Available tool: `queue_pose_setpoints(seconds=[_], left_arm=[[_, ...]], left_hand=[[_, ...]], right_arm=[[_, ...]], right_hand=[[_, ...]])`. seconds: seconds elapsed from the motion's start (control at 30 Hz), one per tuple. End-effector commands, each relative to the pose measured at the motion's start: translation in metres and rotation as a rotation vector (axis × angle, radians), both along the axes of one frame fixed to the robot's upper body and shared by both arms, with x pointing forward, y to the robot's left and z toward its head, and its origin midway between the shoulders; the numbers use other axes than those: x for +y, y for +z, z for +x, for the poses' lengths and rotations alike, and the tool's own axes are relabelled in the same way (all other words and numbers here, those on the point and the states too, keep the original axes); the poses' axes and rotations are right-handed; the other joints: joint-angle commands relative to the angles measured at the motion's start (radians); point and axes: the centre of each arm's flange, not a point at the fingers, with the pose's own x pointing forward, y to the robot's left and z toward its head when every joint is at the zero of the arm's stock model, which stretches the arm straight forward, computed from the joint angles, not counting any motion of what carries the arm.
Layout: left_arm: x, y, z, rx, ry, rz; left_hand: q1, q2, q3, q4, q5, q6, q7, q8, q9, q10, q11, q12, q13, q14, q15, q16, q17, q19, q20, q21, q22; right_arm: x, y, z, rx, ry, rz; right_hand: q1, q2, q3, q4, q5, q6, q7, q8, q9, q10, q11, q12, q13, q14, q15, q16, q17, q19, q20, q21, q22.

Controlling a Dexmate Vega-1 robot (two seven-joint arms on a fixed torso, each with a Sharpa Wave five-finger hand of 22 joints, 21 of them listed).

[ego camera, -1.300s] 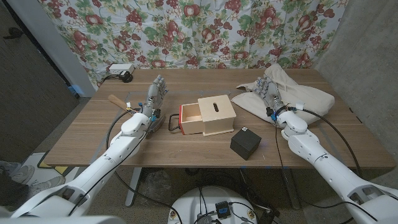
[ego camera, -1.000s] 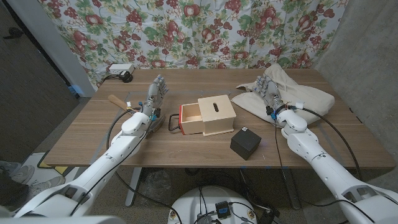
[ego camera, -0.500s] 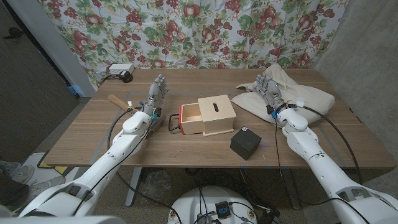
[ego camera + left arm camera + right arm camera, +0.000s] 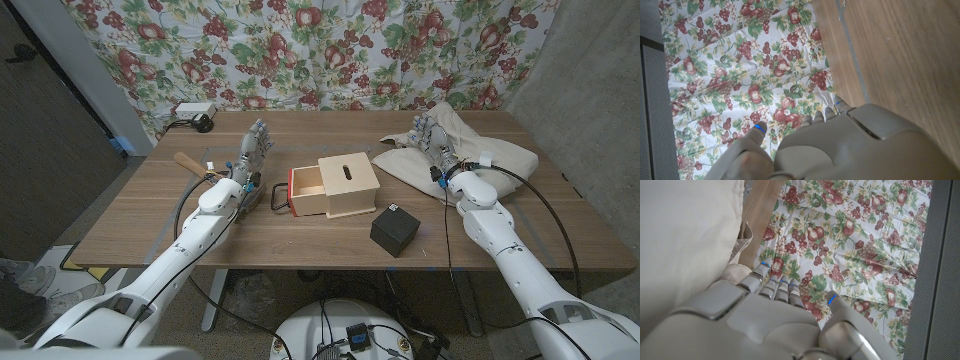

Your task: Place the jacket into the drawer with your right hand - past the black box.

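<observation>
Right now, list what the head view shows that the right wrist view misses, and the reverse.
Head view alone: the wooden box with its drawer pulled open, the black box, and the left hand standing with fingers apart. Right wrist view alone: a close look at the jacket's folded edge beside the fingers. Both share the right hand, open over the cream jacket, the table and the fruit-print curtain.
</observation>
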Motion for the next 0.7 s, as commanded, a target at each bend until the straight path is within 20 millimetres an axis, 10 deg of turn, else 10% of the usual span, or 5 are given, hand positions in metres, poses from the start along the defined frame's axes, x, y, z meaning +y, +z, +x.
queue_pose_setpoints(seconds=[0.03,0.7], left_arm=[[-0.001,0.001,0.0,-0.003,0.003,0.004],[-0.002,0.003,-0.002,-0.007,0.0,0.008]], left_hand=[[0.001,0.13,0.008,-0.001,0.004,-0.18,0.002,0.008,0.002,-0.152,0.001,0.004,0.005,-0.148,0.005,0.004,0.002,-0.052,0.004,0.006,0.004],[0.001,0.13,0.01,-0.001,0.003,-0.173,-0.001,0.009,0.002,-0.151,0.001,0.004,0.005,-0.147,0.004,0.004,0.002,-0.051,0.004,0.005,0.004]], right_arm=[[-0.004,0.008,-0.005,-0.035,-0.039,-0.049],[-0.009,0.024,-0.016,-0.086,-0.1,-0.134]], right_hand=[[0.007,0.035,0.009,-0.002,0.005,0.012,-0.002,0.005,0.003,0.012,0.0,0.004,0.004,0.004,-0.009,0.007,0.002,0.013,0.0,0.006,0.001],[0.016,0.034,0.016,-0.009,0.005,0.019,-0.004,0.006,0.003,0.017,0.001,0.004,0.004,0.007,-0.009,0.006,0.001,0.015,0.0,0.006,0.001]])
